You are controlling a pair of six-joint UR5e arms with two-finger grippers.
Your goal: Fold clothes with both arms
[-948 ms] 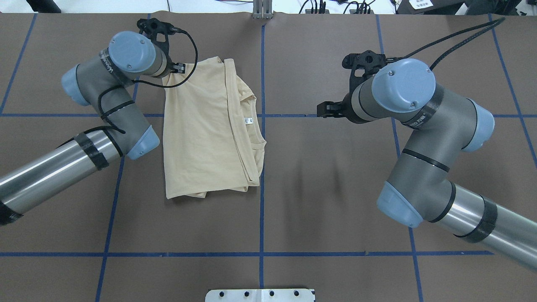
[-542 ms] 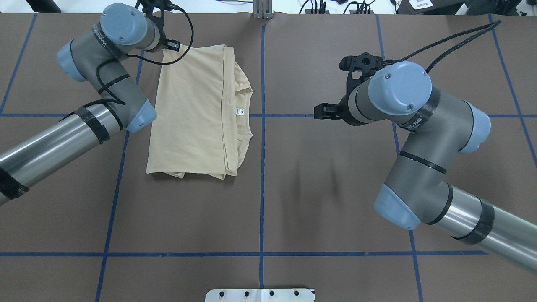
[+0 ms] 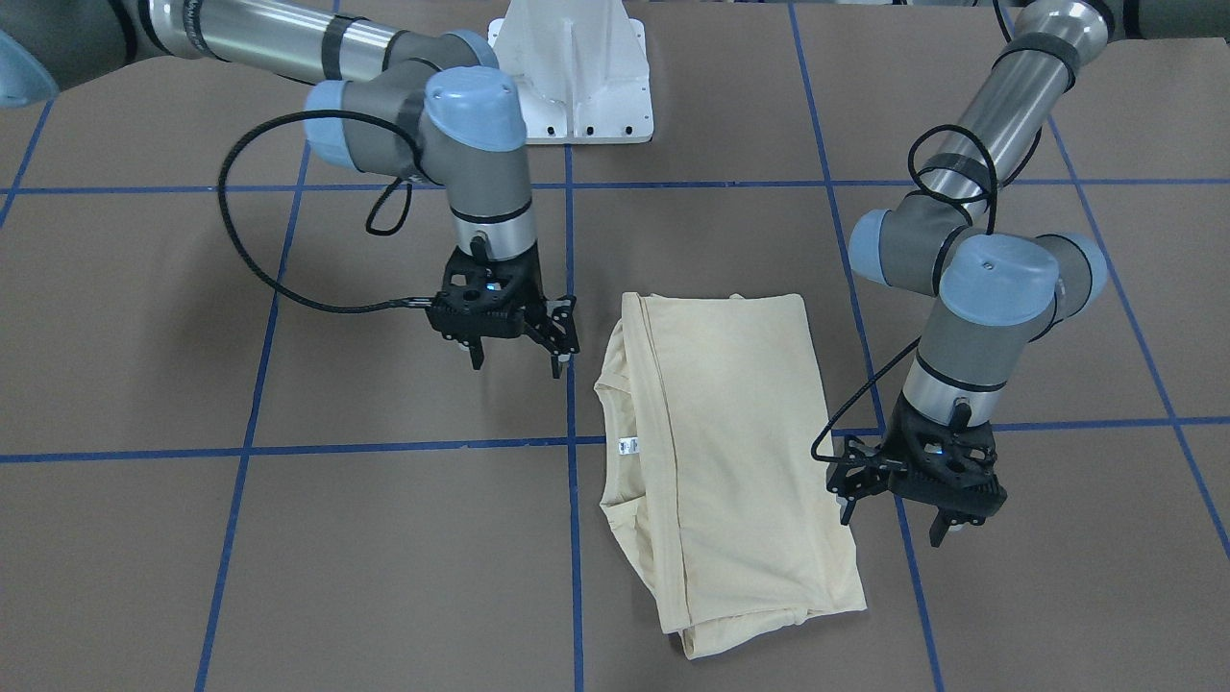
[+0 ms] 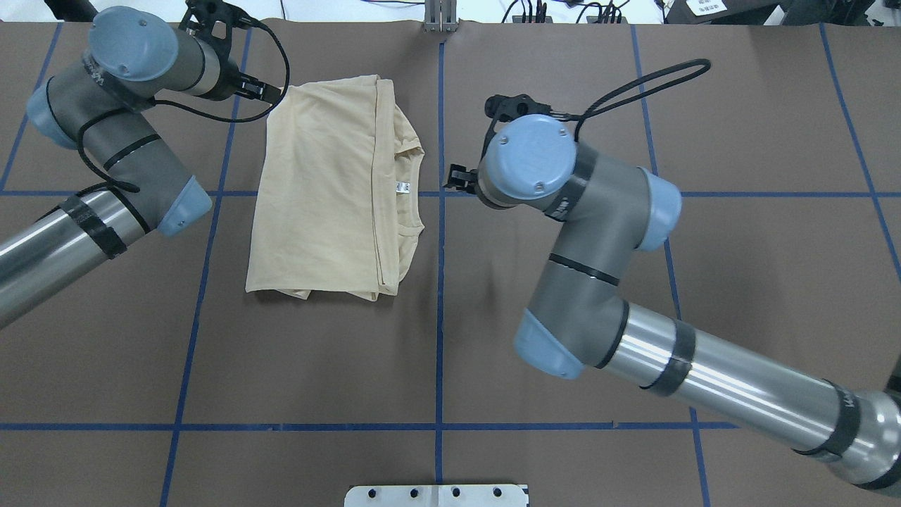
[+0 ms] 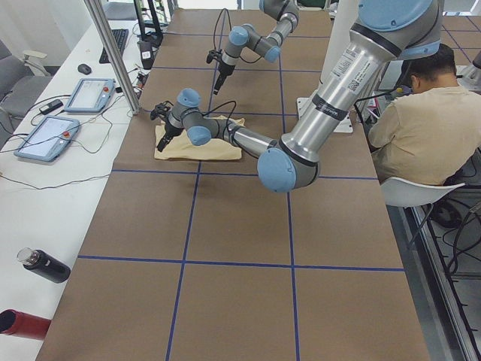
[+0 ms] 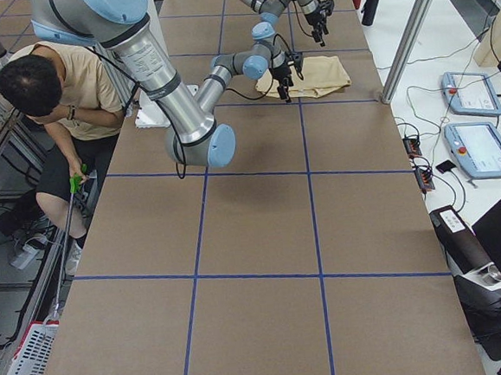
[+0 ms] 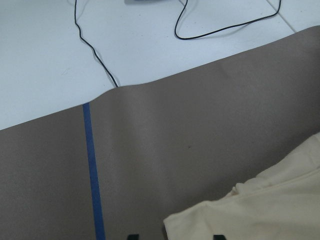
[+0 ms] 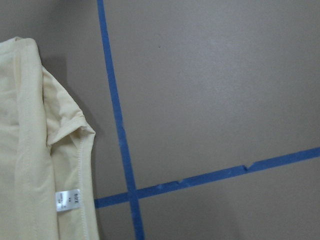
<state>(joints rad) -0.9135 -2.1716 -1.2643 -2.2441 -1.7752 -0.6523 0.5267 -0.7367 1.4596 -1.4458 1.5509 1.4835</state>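
The clothes, one pale cream-yellow shirt (image 4: pixel 331 190), lie folded into a tall rectangle on the brown table, with the neck opening and white label (image 4: pixel 402 186) facing the centre line. In the front-facing view the shirt (image 3: pixel 740 452) sits between both arms. My left gripper (image 3: pixel 892 522) hovers open and holds nothing, just beside the shirt's far left corner; that corner (image 7: pixel 260 210) fills the bottom right of the left wrist view. My right gripper (image 3: pixel 516 363) is open and holds nothing, close to the collar side. The right wrist view catches the collar and label (image 8: pixel 66 200).
Blue tape lines (image 4: pixel 440 282) grid the table. The white pedestal base (image 3: pixel 577 77) stands at the robot's side. A seated person (image 5: pixel 413 128) is beside the table. Teach pendants (image 6: pixel 477 148) and cables lie on the white bench past the far edge; bottles (image 5: pixel 45 265) rest there too.
The shirt slid toward the far left early on, then stayed put. My left arm has drawn back to the left. My right arm has swung left, close to the collar.
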